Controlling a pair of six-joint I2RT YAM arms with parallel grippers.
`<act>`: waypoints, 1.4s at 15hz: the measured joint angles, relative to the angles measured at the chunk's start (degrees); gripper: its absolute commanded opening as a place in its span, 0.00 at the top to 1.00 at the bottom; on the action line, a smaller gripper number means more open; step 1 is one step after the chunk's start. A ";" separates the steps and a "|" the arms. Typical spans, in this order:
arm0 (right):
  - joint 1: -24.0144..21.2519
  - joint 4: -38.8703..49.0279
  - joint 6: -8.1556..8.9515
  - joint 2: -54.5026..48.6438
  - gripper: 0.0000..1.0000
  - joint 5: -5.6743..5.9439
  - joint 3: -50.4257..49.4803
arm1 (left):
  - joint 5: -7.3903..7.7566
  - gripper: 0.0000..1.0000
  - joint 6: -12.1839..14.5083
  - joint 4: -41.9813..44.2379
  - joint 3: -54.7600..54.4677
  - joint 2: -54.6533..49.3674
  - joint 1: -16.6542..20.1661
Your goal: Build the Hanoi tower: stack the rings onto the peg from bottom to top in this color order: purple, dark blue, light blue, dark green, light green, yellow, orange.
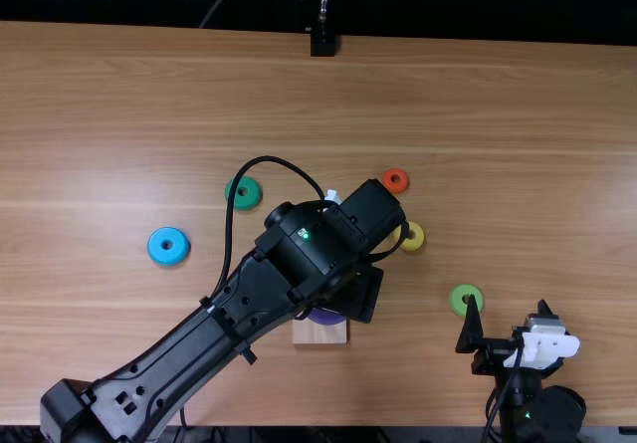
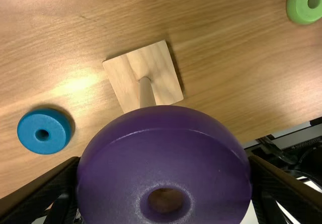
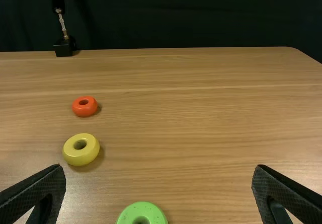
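Left gripper (image 1: 362, 296) clamping smooth purple ring (image 2: 166, 153), square grained wooden base (image 2: 161, 68), right gripper (image 1: 508, 309) open

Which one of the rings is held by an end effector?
The purple ring, gripped by the left end effector. The light green ring, the yellow ring and the orange ring, by contrast, lie flat on the table.

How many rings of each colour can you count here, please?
Purple ring: 1
Dark blue ring: 1
Light blue ring: 1
Dark green ring: 1
Light green ring: 1
Yellow ring: 1
Orange ring: 1
Total: 7
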 measured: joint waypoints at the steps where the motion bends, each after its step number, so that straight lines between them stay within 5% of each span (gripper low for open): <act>1: 0.00 -0.04 -0.02 0.00 0.00 0.00 0.00 | -0.02 1.00 0.02 0.00 0.00 0.00 0.07; 6: 0.00 -0.02 -0.02 0.00 0.00 0.00 0.00 | -0.04 1.00 0.02 0.55 0.00 0.00 2.67; 21: 0.00 -0.04 -0.02 0.00 0.00 0.00 0.00 | -0.02 1.00 -0.02 1.27 -1.77 -0.42 1.36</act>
